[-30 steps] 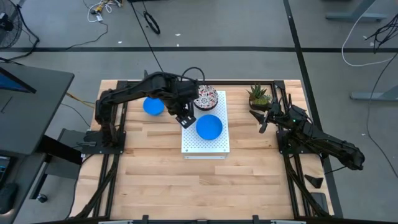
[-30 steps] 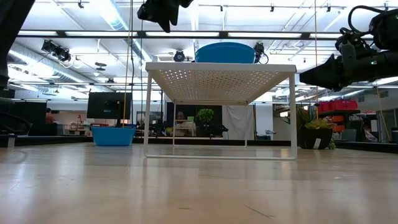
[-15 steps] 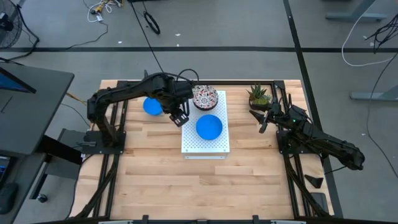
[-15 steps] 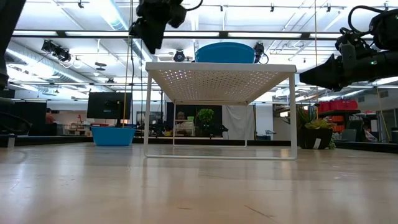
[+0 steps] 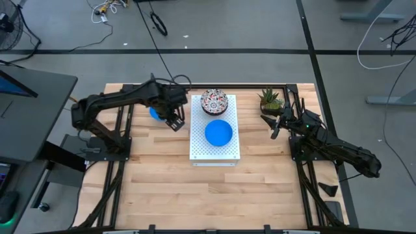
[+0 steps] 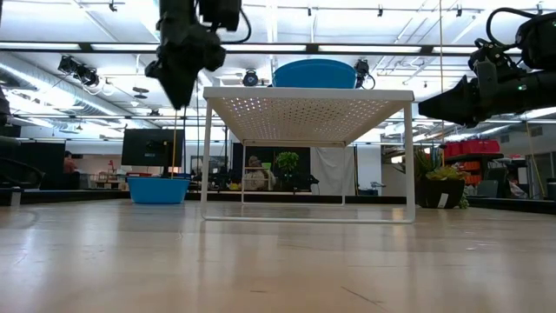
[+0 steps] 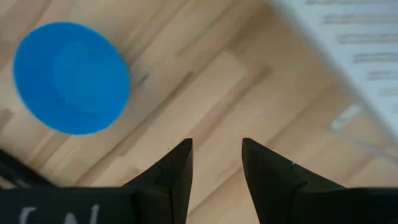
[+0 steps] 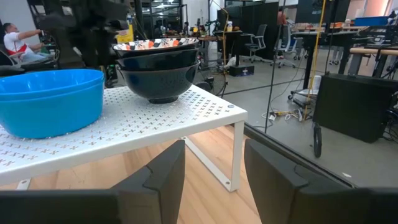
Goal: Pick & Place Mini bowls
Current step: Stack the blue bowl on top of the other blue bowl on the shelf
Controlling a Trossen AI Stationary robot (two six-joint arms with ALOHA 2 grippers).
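Note:
One blue mini bowl [image 5: 155, 114] [image 7: 71, 78] rests base-down on the wooden table, left of the white perforated board [image 5: 214, 151]. On the board stand a second blue bowl [image 5: 219, 132] [image 8: 50, 99] and, behind it, a floral-patterned bowl [image 5: 214, 102] stacked in another [image 8: 155, 68]. My left gripper [image 5: 174, 121] [image 7: 216, 162] points down above the table between the left blue bowl and the board's left edge, open with nothing between its fingers. At the table's right, my right gripper [image 5: 272, 123] [image 8: 214, 162] is level, open and facing the board.
A small spiky green potted plant [image 5: 270, 99] stands at the far right, just beyond my right gripper. The board stands on thin white legs [image 6: 205, 156], raised above the table. Bare wood [image 5: 214, 195] lies on the near side of the board.
My left gripper has gone from over the board's left edge toward the table's left edge and down, ending beside the blue bowl on the table. Its fingers keep the same gap. The bowls have not moved.

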